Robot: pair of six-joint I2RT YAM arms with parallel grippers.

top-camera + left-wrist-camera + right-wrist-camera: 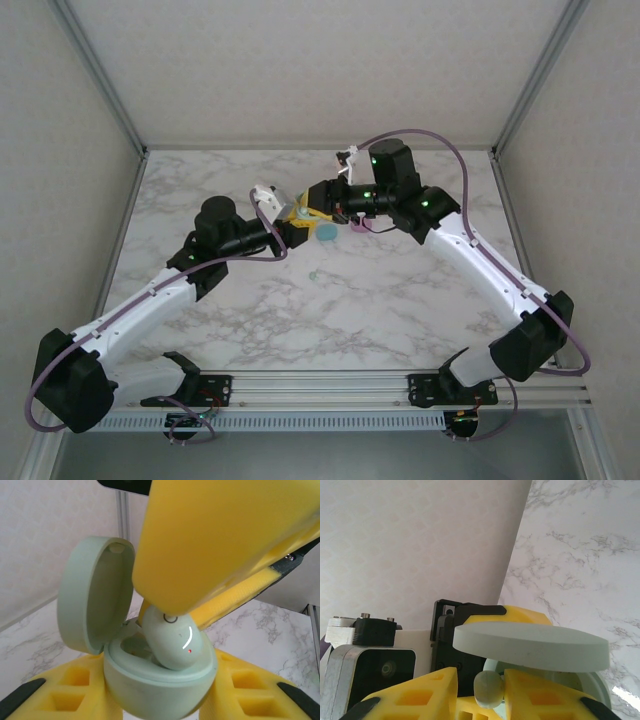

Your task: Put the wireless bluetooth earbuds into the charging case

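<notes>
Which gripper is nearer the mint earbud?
Right. The right gripper straddles the earbud, a finger on each side. The left gripper is lower, clamped on the open case that the earbud stands in.

I work in what looks like a robotics lab cell: a white marble-patterned tabletop [350, 310] boxed in by pale textured wall panels [320, 70] set in bare aluminium frame posts [102, 75], with a slotted aluminium rail [320, 383] along the near edge holding my arm bases [455, 385].
</notes>
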